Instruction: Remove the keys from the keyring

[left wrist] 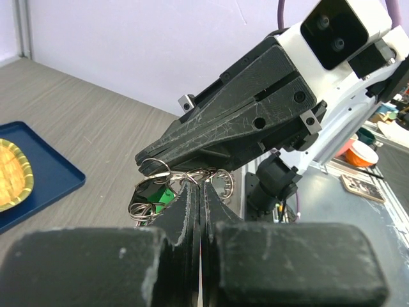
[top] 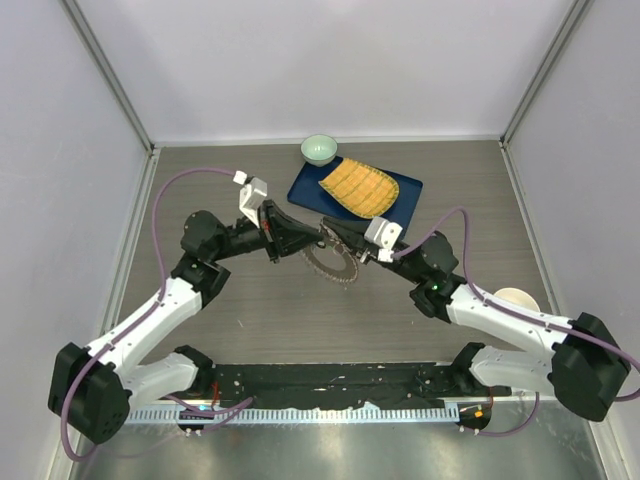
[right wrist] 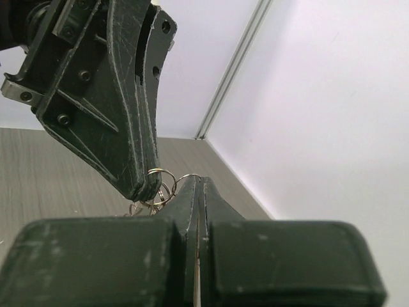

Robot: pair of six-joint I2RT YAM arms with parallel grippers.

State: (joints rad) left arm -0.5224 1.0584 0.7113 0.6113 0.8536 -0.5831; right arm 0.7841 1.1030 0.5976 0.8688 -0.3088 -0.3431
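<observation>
The keyring (top: 336, 262), fringed with keys (top: 345, 272), hangs over the middle of the table (top: 270, 320), its far rim at my fingertips. My left gripper (top: 318, 240) and right gripper (top: 335, 236) meet tip to tip there, both pairs of jaws pressed together among small wire rings (left wrist: 155, 168). Which of them pinches one, I cannot tell. Toward the far edge lie a blue tray (top: 305, 188) and a pale green bowl (top: 319, 149).

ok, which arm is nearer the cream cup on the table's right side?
Right. The right arm runs its white forearm right beside the cream cup; the left arm sits far across the table to its left.
</observation>
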